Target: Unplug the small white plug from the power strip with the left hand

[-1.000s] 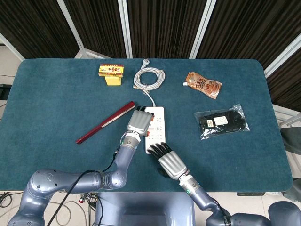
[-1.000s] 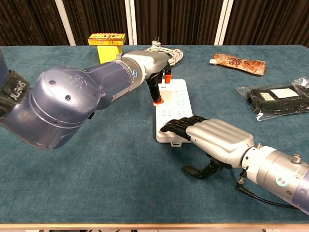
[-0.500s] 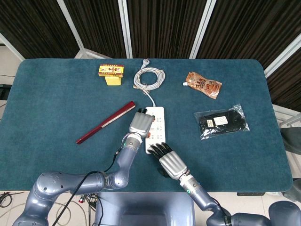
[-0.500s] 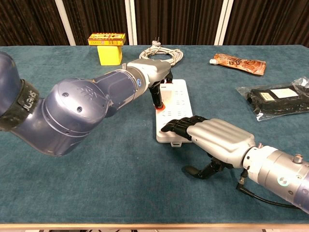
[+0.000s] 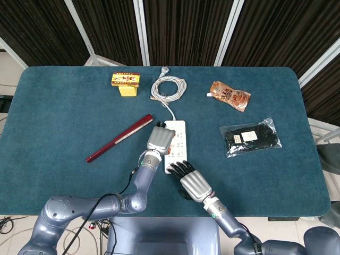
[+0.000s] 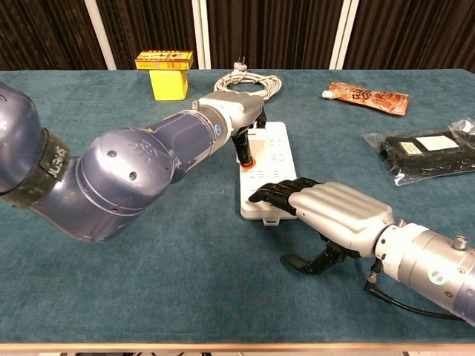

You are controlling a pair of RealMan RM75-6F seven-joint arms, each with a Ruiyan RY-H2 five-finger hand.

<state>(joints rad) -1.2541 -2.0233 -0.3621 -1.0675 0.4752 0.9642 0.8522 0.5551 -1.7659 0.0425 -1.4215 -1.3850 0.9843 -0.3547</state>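
Here, left hand (image 5: 160, 139) over power strip (image 6: 276, 152)

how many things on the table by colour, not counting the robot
white: 1, power strip with coiled cable
yellow: 2, box and block under it
red: 1, folded fan
orange: 1, pouch
black: 1, bagged item
total: 6

The head view is looking steeply down from above the power strip (image 5: 175, 145), taking in the whole tabletop (image 5: 64, 117) — the chest view is sitting low and near, facing across that power strip (image 6: 266, 174); both are sharing it.
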